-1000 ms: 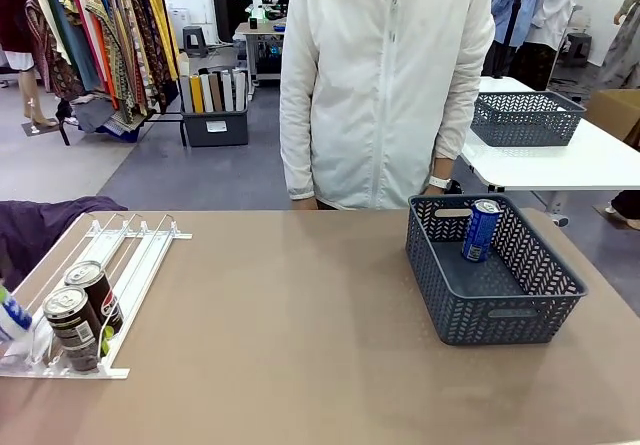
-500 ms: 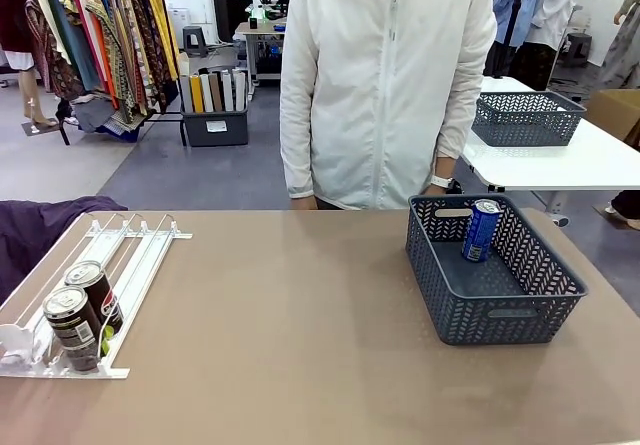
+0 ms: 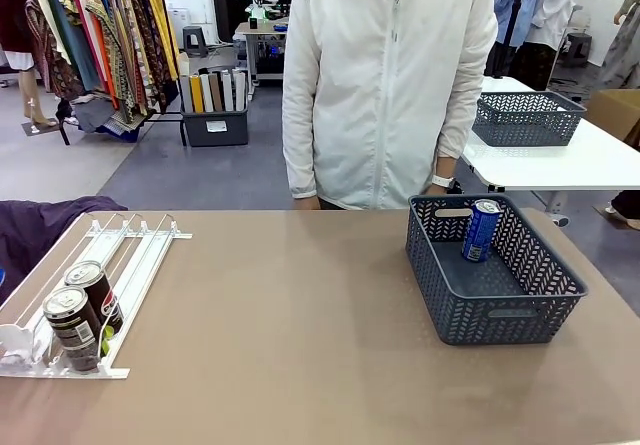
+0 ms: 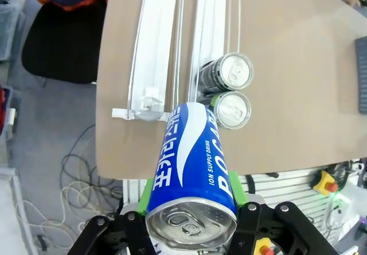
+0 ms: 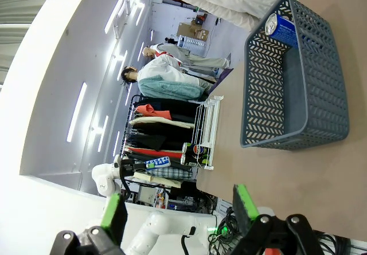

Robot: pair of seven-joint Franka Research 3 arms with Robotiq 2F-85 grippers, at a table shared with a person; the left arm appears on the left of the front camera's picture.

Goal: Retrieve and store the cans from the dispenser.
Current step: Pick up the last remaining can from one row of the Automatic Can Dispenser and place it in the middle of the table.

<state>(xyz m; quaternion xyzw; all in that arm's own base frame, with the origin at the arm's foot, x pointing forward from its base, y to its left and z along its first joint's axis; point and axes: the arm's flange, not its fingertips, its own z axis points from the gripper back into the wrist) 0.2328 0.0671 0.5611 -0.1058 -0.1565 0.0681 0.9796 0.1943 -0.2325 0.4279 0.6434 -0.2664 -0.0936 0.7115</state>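
High over the dispenser (image 4: 152, 48), the left claw (image 4: 192, 190) clamps a blue can (image 4: 192, 152); the right claw (image 5: 179, 200) hangs spread wide

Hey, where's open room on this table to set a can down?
The wide bare tabletop between the dispenser and the grey basket is free. Most of the basket's floor is open too, in front of the blue can at its far wall. The dispenser's near end is crowded by two dark cans.

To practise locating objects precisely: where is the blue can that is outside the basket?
In the left wrist view, the blue can is clamped in the left gripper, held above the dispenser at its stop end, close to the two dark cans.
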